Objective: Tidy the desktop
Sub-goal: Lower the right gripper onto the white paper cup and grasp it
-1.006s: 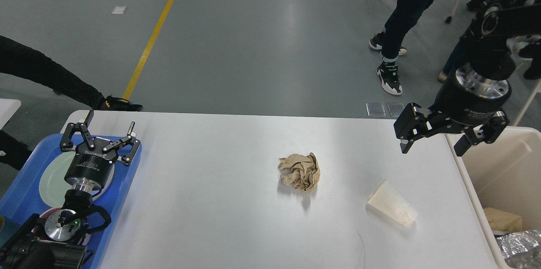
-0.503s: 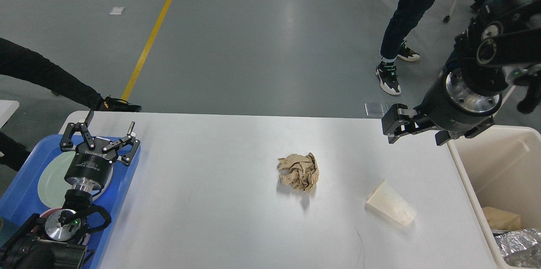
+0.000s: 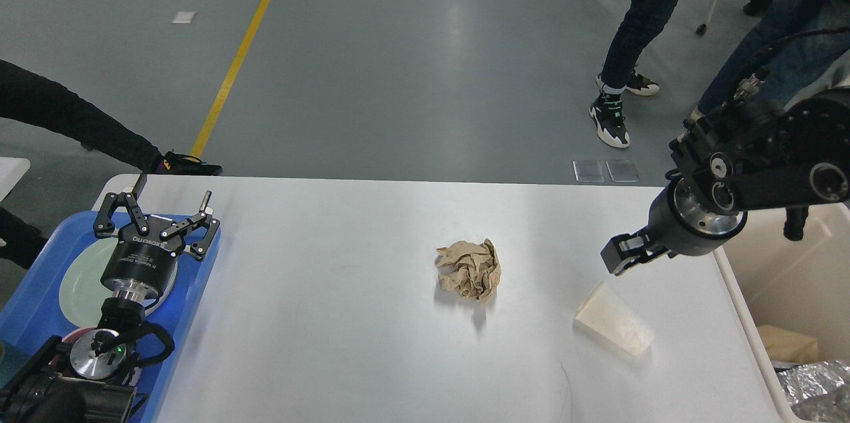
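- On the white desktop, near its middle, lies a crumpled brown paper ball.
- Right of the ball, a pale paper cup lies on its side.
- Left gripper: fingers spread, above the blue tray.
- Right gripper: well above the cup, seen end-on; finger state cannot be told.
- Beige bin: at the desktop's right edge.

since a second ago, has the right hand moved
Yes. The right hand has dropped toward the paper cup, which lies unmoved on the desktop.
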